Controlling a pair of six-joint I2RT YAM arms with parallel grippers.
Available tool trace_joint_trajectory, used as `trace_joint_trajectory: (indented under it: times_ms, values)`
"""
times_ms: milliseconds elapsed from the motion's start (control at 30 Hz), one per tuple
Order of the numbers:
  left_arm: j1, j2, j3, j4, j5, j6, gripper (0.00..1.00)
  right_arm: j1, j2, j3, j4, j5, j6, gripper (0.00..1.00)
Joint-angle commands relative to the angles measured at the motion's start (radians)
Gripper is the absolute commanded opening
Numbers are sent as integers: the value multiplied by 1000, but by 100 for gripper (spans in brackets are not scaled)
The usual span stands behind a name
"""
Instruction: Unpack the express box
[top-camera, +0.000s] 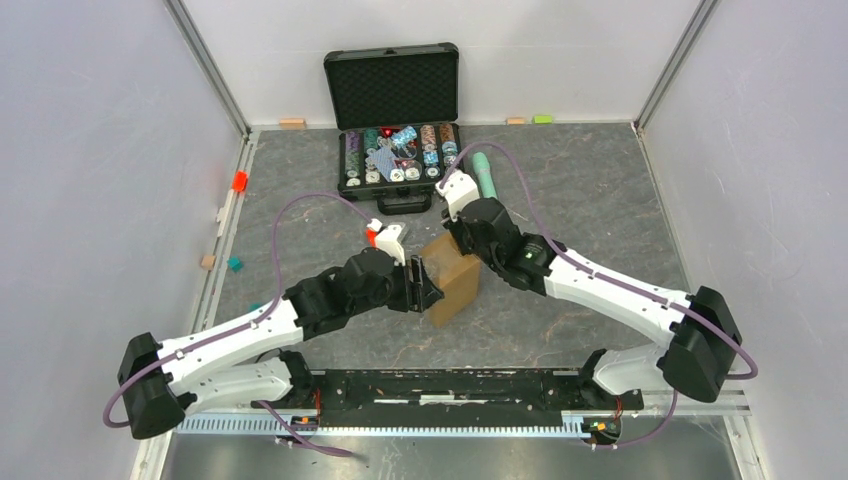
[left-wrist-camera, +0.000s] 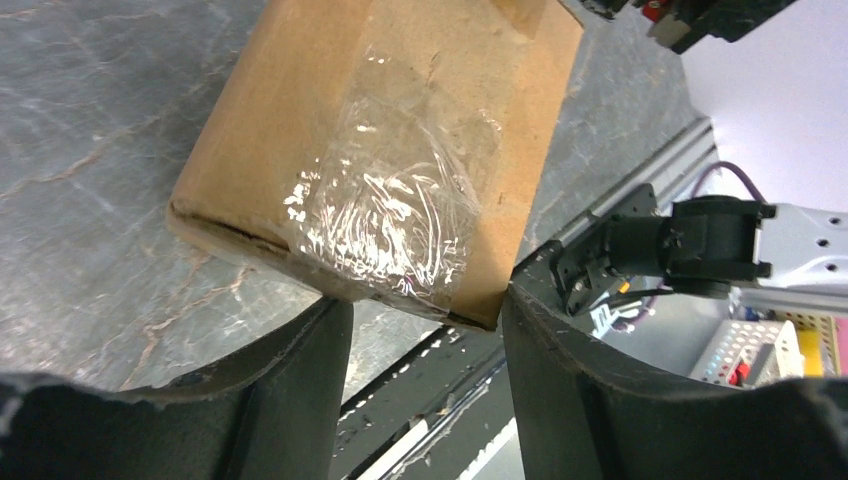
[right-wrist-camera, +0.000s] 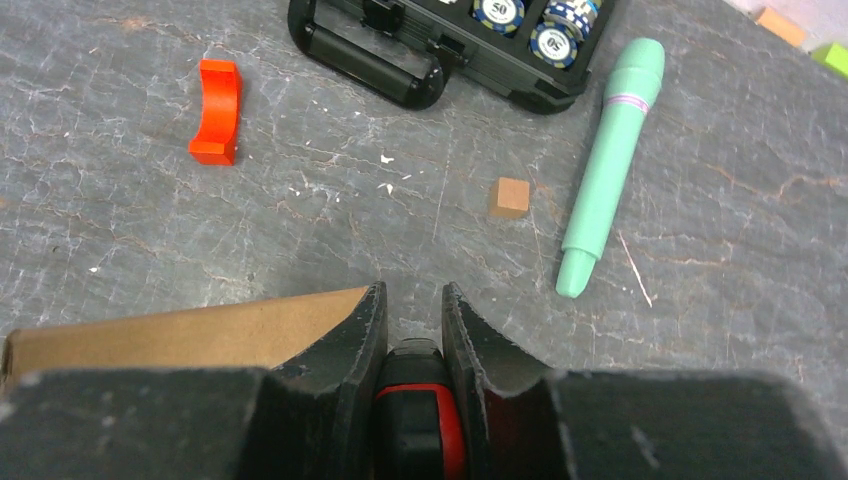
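Nearest the arm bases, the express box (top-camera: 455, 285) stands on the table (top-camera: 600, 200), between the two claws. The left claw (left-wrist-camera: 425, 305) is released, its jaws spread wide at the box's near lower edge, with one fingertip touching a corner. Glossy tape (left-wrist-camera: 380, 220) wrinkles over that face, so the box looks sealed there. I judge it light and stiff, though its walls would likely dent under a hard squeeze. The tape is slick, so the bare cardboard sides are the better hold.

At the box's far edge the right claw (right-wrist-camera: 414, 292) is clenched on a black-and-red handle (right-wrist-camera: 415, 400), perhaps a cutter. Beyond the box lie a small tan cube (right-wrist-camera: 510, 196), a mint-green pen (right-wrist-camera: 605, 175) and an orange block (right-wrist-camera: 215, 125). Farthest from the box, a black case (top-camera: 392, 85) stands open, its tray filled with poker chips (top-camera: 400, 155). What the box holds cannot be told.
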Motion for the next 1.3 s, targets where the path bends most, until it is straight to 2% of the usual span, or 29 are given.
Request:
trace_joint_trajectory:
  times_ms: [0,300,400,533,633,767,900,1100,1267]
  values:
    - [2,-41,78,-121,-141,-3,65,0,23,67,38,-64,-54,0]
    - [8,-98,242,-326,-184,115,75,-4,23,91,-25,34,-65,0]
    - [58,-67,298,-377,-184,190,80,-4,17,110,-58,76,-59,0]
    - [199,18,352,-374,5,343,85,-4,16,189,-163,193,-42,0]
    - [287,91,381,-355,148,438,87,-4,-12,239,-233,215,-33,0]
    - [381,171,383,-282,342,476,86,-4,-87,297,-292,123,-27,0]
    - [412,219,358,-203,471,465,85,0,-176,309,-316,-13,-10,0]
    - [413,236,270,-99,530,359,81,12,-300,282,-268,-240,43,0]
    - [412,228,200,-65,478,258,75,38,-375,193,-131,-374,102,0]
